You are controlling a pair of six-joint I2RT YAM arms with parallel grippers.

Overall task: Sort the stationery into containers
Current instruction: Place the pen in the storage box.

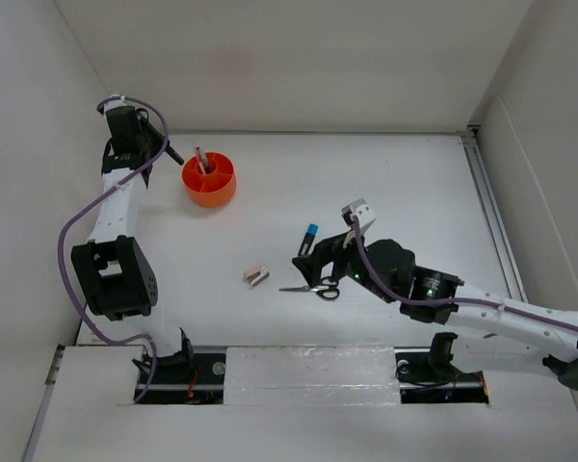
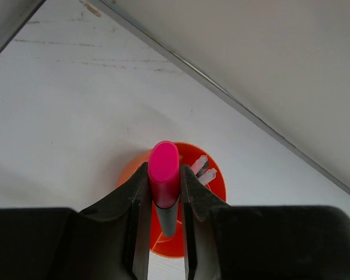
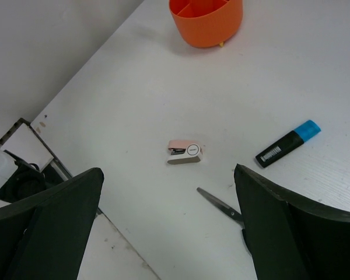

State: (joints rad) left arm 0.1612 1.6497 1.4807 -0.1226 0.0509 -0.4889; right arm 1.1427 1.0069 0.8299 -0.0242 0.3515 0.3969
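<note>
White desk (image 1: 414,173), arms at its near edge. Round low orange plastic tub with dividers (image 1: 210,195) sits toward the far left corner. Right gripper (image 3: 168,175): jaws spread wide, holding nothing, hanging over mid-desk. Left gripper (image 2: 163,175): nearly closed, clamped on the black highlighter with pink cap (image 2: 164,166), cap up, at the tub's left side; can't tell if its lower end is inside a compartment. Black-handled scissors (image 1: 313,287) lie flat mid-desk, just below the right gripper. Black highlighter with blue cap (image 3: 287,143) lies near them, farther from the near edge. Small beige-silver stapler (image 3: 185,151) left of the scissors, apart. Two pale pen ends (image 2: 199,163) stick up from the tub.
</note>
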